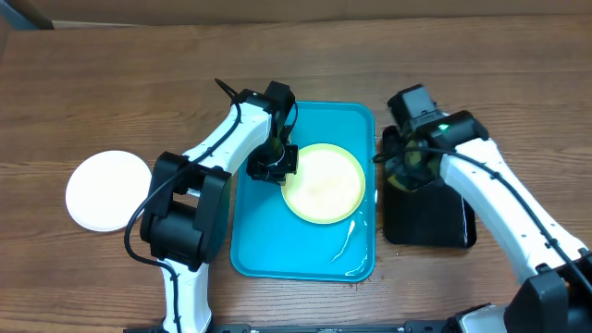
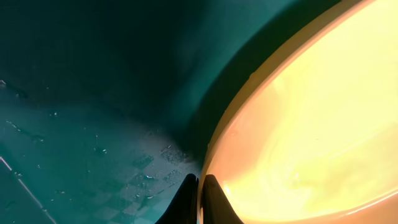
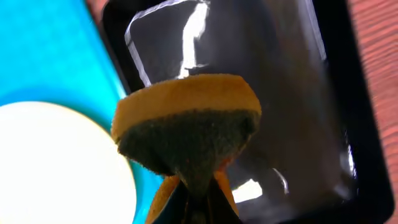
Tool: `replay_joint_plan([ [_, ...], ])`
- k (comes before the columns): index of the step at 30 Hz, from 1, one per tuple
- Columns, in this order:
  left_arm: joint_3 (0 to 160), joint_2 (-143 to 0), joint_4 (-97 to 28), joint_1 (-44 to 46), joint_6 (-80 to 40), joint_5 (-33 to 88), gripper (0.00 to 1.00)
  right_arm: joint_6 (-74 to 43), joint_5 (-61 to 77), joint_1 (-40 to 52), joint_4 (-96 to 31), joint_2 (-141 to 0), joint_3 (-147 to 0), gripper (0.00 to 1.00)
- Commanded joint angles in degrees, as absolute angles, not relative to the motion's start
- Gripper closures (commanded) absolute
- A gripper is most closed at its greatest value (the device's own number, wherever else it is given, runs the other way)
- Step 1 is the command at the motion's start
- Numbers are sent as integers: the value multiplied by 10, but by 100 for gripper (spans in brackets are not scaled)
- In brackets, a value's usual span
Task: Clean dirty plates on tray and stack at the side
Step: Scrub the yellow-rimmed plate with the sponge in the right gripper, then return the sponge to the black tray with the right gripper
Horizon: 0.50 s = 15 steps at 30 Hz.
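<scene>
Sponge [image 3: 186, 134] hangs pinched in right gripper [image 3: 198, 205] over black tray [image 3: 280, 93]; left gripper [image 2: 200, 190] pinches yellow plate [image 2: 311, 124] rim on turquoise tray [image 1: 268, 245]; white plate [image 1: 108, 190] lies aside.

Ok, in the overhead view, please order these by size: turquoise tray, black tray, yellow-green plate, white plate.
1. turquoise tray
2. black tray, though it is partly covered
3. yellow-green plate and white plate: these look alike in size, so I do not rank them.
</scene>
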<state>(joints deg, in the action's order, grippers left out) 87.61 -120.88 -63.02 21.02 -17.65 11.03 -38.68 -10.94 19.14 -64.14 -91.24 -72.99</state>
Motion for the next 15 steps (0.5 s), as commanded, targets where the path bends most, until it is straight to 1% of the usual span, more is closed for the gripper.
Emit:
replay_joint_plan([
  [1,871,-1198,-632,206,-182,86,96,-358,-117,159,-624,-909,-695,96],
  [9,871,-1198,-640,206,-182,86,96,-342,-91,126,-486,-909,-554,95],
  [11,871,-1198,-639,206,-180,86,95,-340,-87,126,-474,-909,-538,87],
  [13,871,-1198,-641,206,-180,86,96,-326,-84,126,-478,-908,-542,71],
  [15,871,-1198,-641,206,-171,86,96,-311,-78,124,-495,-904,-559,59],
])
